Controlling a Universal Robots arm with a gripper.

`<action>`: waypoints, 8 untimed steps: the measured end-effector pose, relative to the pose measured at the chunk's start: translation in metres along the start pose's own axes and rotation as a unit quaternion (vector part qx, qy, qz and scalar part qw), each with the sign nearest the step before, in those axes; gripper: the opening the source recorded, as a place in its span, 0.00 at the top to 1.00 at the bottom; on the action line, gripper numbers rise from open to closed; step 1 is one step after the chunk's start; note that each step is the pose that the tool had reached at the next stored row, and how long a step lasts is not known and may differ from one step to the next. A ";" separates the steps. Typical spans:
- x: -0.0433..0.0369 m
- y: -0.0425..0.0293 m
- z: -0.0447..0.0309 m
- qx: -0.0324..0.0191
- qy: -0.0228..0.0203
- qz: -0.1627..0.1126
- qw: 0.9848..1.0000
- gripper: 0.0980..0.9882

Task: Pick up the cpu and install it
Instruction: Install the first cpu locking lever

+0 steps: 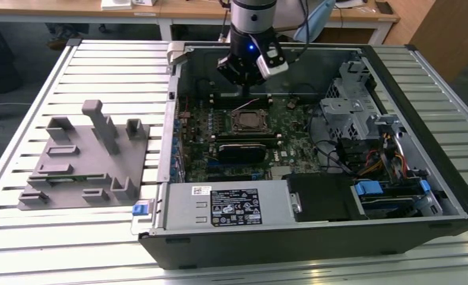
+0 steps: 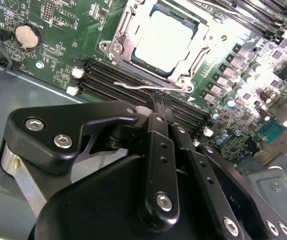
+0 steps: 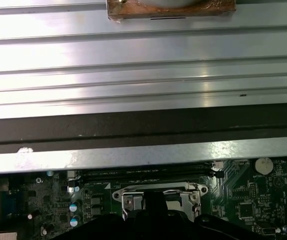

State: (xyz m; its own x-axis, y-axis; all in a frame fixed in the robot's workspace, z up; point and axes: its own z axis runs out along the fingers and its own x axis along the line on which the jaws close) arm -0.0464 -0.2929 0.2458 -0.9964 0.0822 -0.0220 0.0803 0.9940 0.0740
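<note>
gripper (image 1: 245, 95) hangs inside the open computer case (image 1: 423, 95), just above the far edge of the green circuit board (image 1: 285, 116) in the exterior view. we see its black fingers (image 2: 156, 107) drawn together in the second wrist view, closed with nothing between them, their tips just over the metal lever (image 2: 133, 86) that runs along the socket's edge. we find the cpu (image 2: 161, 40) lying flat in the metal socket frame (image 2: 118, 47), its pale silvery top facing up; in the exterior view the socket (image 1: 250, 120) sits near the middle of the board, just below the gripper. we note black memory slots (image 2: 113, 80) running between the socket and the case wall, and a round coin battery (image 2: 26, 36) off to one side on the board. we mark a black block (image 1: 242, 151) on the near side of the socket. on the exterior view's left, a grey plastic fixture (image 1: 83, 157) rests on the slatted metal table (image 1: 115, 65), close beside the case. in the first wrist view the socket frame (image 3: 158, 192) appears beneath the table's slats (image 3: 143, 75).
</note>
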 end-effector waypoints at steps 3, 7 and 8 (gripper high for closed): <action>0.0000 -0.0001 0.0012 0.000 0.000 0.000 1.000 0.99; -0.0009 0.0000 0.0023 0.000 0.000 0.000 1.000 0.99; -0.0012 0.0001 0.0025 0.000 0.000 0.000 1.000 0.99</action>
State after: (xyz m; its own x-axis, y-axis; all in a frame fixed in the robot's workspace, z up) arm -0.0451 -0.2927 0.2433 -0.9964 0.0822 -0.0220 0.0804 0.9940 0.0741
